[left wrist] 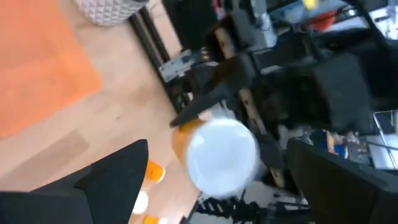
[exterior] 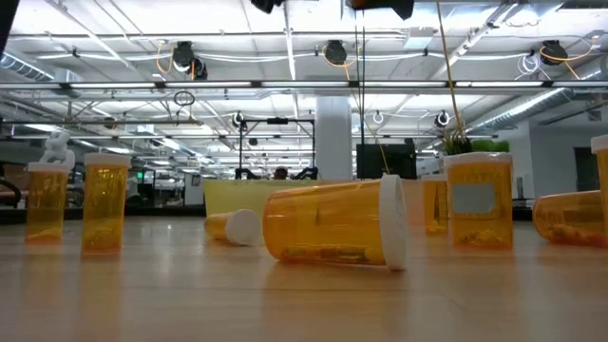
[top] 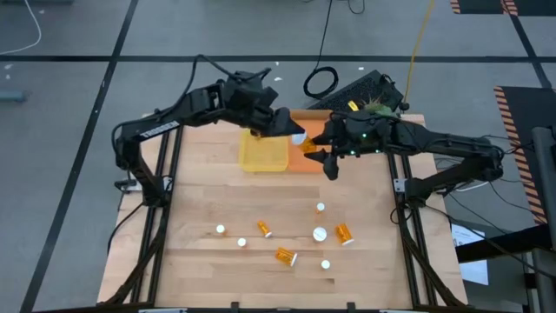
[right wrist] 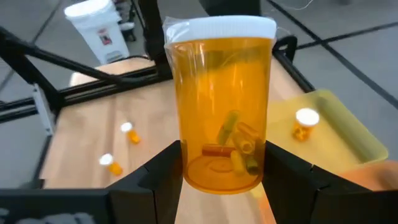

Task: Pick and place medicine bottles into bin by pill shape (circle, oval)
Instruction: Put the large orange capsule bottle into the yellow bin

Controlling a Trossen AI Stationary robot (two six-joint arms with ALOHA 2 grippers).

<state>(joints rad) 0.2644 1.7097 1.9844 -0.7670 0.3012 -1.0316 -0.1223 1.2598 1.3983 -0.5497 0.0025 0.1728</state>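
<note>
My right gripper (top: 320,149) is shut on an orange medicine bottle (right wrist: 221,106) with a white cap, holding it over the orange bin (top: 306,161). Long pills lie in the bottle's bottom. My left gripper (top: 271,129) hovers open over the far end of the yellow bin (top: 263,155), beside that bottle (left wrist: 221,155), with nothing between its fingers. One bottle (right wrist: 305,122) lies in the yellow bin. Several more bottles stand or lie on the near half of the table, such as a lying one (top: 286,256) and a standing one (top: 320,234). My right gripper pinches the bottle's lower wall (right wrist: 186,162), near its base, between its two fingers, one on each side. The fingers come about level from the table's right side. The bottle is tilted in the hold, cap up and toward my left gripper, lifted clear above the orange bin.
A white pot with a green plant (top: 375,108) stands at the far right corner, behind the bins. In the low view a lying bottle (exterior: 332,223) sits closest, with standing bottles to its left (exterior: 104,201) and right (exterior: 478,201). Bare wood lies between the bins and the bottles.
</note>
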